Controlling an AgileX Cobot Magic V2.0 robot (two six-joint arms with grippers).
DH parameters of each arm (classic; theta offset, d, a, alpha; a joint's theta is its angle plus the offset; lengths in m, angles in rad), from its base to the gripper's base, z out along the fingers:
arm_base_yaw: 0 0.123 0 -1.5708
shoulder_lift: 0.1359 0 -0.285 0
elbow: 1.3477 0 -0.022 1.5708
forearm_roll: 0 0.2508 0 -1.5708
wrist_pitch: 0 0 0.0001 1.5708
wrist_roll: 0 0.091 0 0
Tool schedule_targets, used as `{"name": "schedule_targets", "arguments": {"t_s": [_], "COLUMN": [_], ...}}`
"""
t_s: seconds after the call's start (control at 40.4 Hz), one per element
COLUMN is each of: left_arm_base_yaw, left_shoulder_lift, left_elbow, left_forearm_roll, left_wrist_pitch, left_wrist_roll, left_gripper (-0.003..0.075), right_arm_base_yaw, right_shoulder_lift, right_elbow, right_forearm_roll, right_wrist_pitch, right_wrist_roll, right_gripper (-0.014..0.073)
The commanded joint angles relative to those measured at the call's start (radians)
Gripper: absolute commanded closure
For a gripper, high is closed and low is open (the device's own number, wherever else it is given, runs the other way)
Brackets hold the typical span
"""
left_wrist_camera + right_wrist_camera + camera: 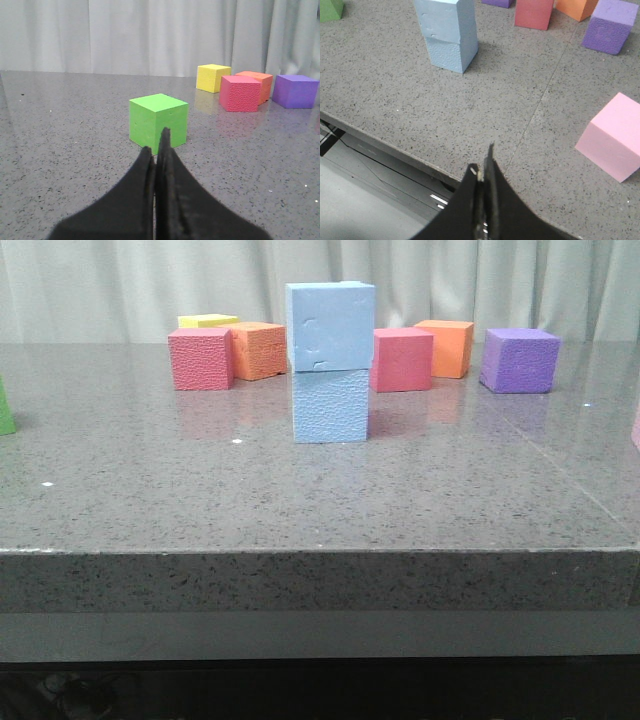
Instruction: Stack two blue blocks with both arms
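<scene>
While both end effectors, left (156,150) and right (484,172), were closed and empty, the top block (330,326) sat on the bottom block (331,405) mid-bench (150,500); light, soft-looking foam, probably best pinched across opposite flat faces.

A staged test bench of the laboratory kind is suggested rather than a home or a shop. A speckled grey stone-like tabletop (320,510) is seen, closed off behind by a plain pale curtain (480,280) hung in folds, so that no room furnishings are shown. Only coloured foam cubes are set out on it, among them a green cube (158,123), a pink cube (614,137) and a purple cube (519,360). Loose cables (332,140) are glimpsed below the table edge.
</scene>
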Motion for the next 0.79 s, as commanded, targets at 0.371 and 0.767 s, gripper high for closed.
{"name": "schedule_targets", "arguments": {"t_s": [0.371, 0.767], "left_arm_base_yaw": [0.001, 0.001], "left_shoulder_lift": [-0.024, -0.024], "left_elbow": [0.036, 0.036], "left_forearm_roll": [-0.002, -0.002], "left_wrist_pitch": [-0.071, -0.071], "left_wrist_roll": [-0.009, -0.009], "left_gripper": [0.0738, 0.0738], "right_arm_base_yaw": [-0.032, -0.384], "right_shoulder_lift": [-0.024, -0.467], "right_elbow": [0.000, 0.594], "right_forearm_roll": [-0.043, -0.029], "right_wrist_pitch": [-0.102, -0.770], "right_wrist_roll": [-0.005, -0.004], "right_gripper": [0.0663, 0.0663]}}
